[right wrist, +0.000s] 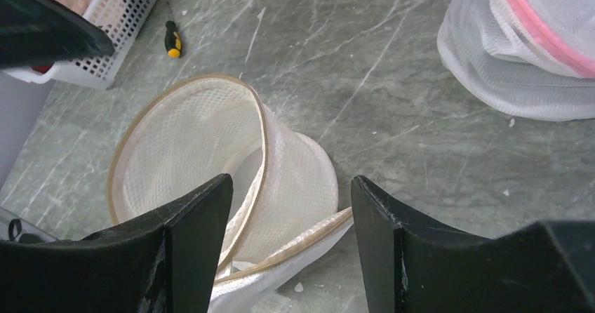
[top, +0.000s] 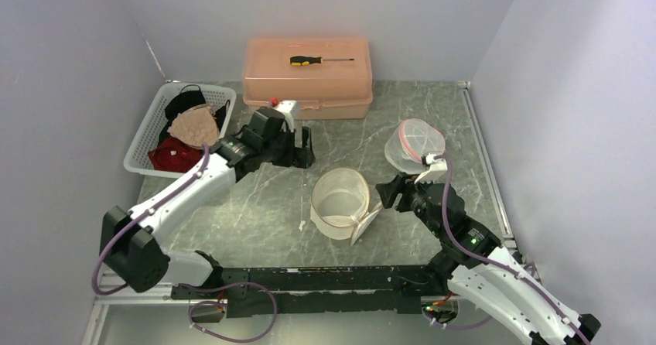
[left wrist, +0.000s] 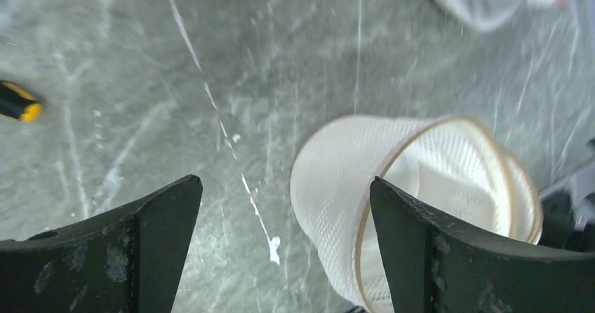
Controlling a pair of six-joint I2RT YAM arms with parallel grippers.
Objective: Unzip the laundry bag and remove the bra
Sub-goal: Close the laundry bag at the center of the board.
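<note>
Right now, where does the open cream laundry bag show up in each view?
Top external: laundry bag at centre, between the two arms.
Left wrist: laundry bag lower right of centre.
Right wrist: laundry bag left of centre, its open mouth showing.
Shared landmark: pink-trimmed bag, up and to the right of the laundry bag in every view.
</note>
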